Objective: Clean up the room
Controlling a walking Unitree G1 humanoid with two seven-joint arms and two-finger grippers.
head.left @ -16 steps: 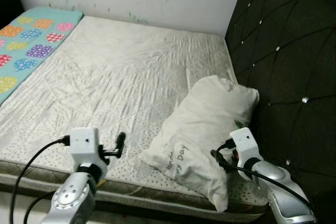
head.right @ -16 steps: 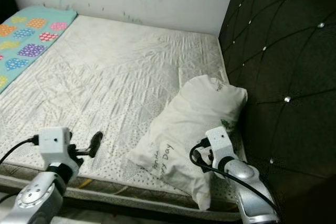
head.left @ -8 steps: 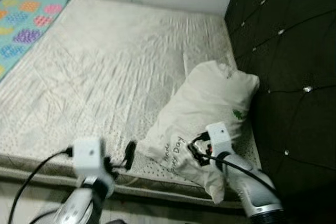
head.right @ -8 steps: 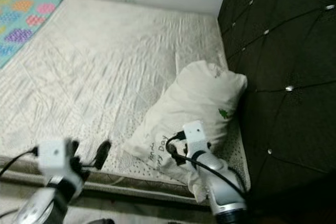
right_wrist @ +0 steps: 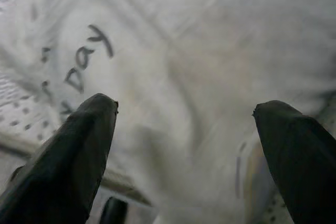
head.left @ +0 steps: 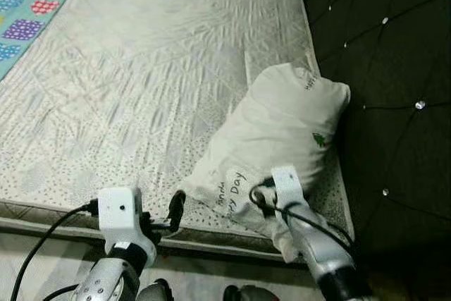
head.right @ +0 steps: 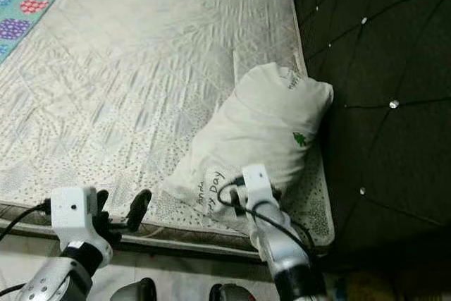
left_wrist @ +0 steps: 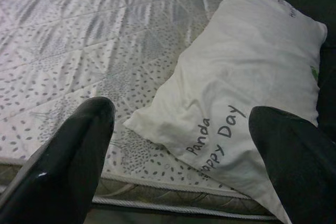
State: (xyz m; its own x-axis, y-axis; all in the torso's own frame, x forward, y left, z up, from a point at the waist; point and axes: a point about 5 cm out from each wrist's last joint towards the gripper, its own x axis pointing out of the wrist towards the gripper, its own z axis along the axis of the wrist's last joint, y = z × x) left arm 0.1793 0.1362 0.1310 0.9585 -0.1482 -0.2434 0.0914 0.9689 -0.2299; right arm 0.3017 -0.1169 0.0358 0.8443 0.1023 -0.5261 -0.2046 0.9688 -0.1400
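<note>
Bed (head.left: 141,68) fills more of my view now; I've lowered my right gripper (right_wrist: 184,145), fingers spread, onto the pillow (head.left: 282,132), left gripper (left_wrist: 178,150) also released.

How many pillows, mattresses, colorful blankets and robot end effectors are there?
Pillow: 1
Mattress: 1
Colorful blanket: 1
End effectors: 2, left end effector and right end effector
Total: 5
</note>
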